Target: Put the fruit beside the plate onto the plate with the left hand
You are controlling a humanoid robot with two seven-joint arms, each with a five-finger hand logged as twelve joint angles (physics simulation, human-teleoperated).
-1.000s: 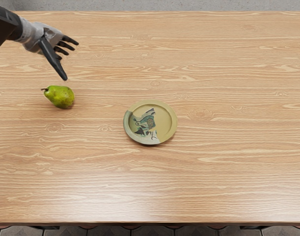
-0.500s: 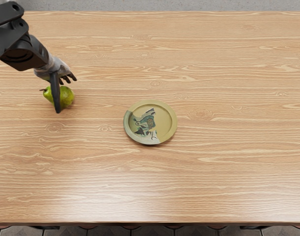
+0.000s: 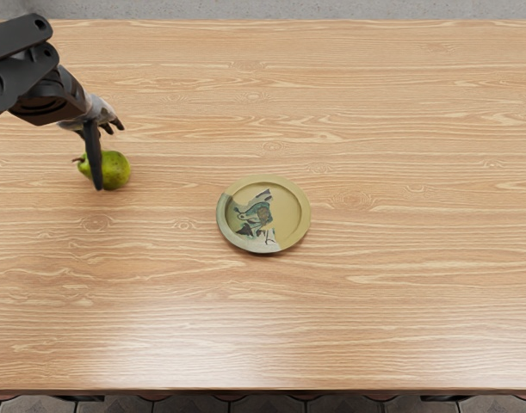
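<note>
Count on the tabletop (image 3: 374,292): one pear (image 3: 114,169), one plate (image 3: 290,225). One arm is in view, entering from the left edge, and it carries one hand.

Item 1, pear: green, lying on the wood close to the tabletop's left edge, in the far half, with its stem end towards that edge. It sits on bare tabletop, well apart from the plate, not on it.

Item 2, plate: round, olive with a dark patterned patch, flat on the tabletop in the middle. Nothing lies on it.

Item 3, left hand (image 3: 95,116): positioned directly above the pear. One long dark digit (image 3: 93,159) points straight down across the pear's left part; the remaining fingers stick out short towards the right, spread and not wrapped round the fruit. Whether the downward digit actually touches the pear cannot be told
</note>
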